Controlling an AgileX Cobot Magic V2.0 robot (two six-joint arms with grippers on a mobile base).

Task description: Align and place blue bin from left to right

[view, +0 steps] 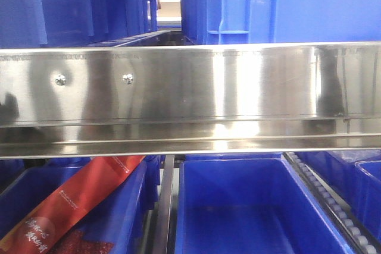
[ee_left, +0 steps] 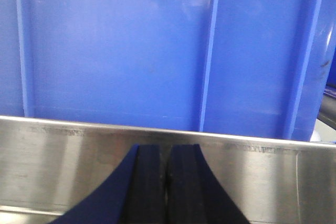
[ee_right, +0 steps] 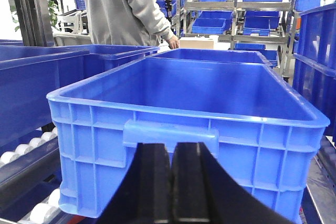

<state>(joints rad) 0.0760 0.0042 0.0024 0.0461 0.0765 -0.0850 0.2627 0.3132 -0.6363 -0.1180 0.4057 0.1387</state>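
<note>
Both pincers, left (ee_left: 167, 174) and right (ee_right: 171, 179), are closed on nothing; blue bin (ee_right: 210, 93) unlabelled; red packet's (view: 71, 203) writing unreadable.

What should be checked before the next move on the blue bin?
1. Left gripper shut, empty: ok.
2. Right gripper shut, empty: ok.
3. Right gripper faces bin handle: ok.
4. Left gripper clear of steel rail: cannot tell.
5. Bin empty inside: ok.
6. Person behind the bins keeps clear: cannot tell.
</note>
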